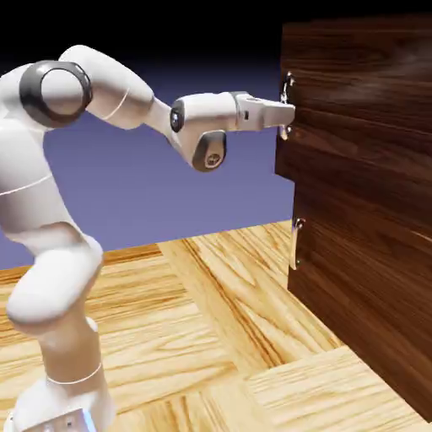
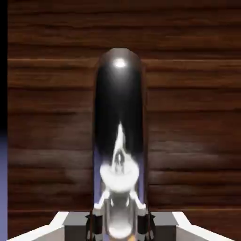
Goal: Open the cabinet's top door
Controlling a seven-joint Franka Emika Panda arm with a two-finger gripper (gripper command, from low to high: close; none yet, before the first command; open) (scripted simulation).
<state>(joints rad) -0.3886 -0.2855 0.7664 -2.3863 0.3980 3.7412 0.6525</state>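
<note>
Gripper (image 1: pixel 284 112) is level, reaching to the exterior view's right, fingers clamped on the top door's handle (image 1: pixel 288 105) at the cabinet's (image 1: pixel 371 194) near edge. Hand view confirms: the shiny bar handle (image 2: pixel 119 141) runs up the middle between the two fingertips (image 2: pixel 96 225), pinched, with dark wood grain of the top door (image 2: pixel 188 94) filling the rest. Top door (image 1: pixel 363 76) sits slightly ajar. Lower handle (image 1: pixel 296 243) hangs below, untouched. Cabinet stands on the light wood floor (image 1: pixel 211 321).
</note>
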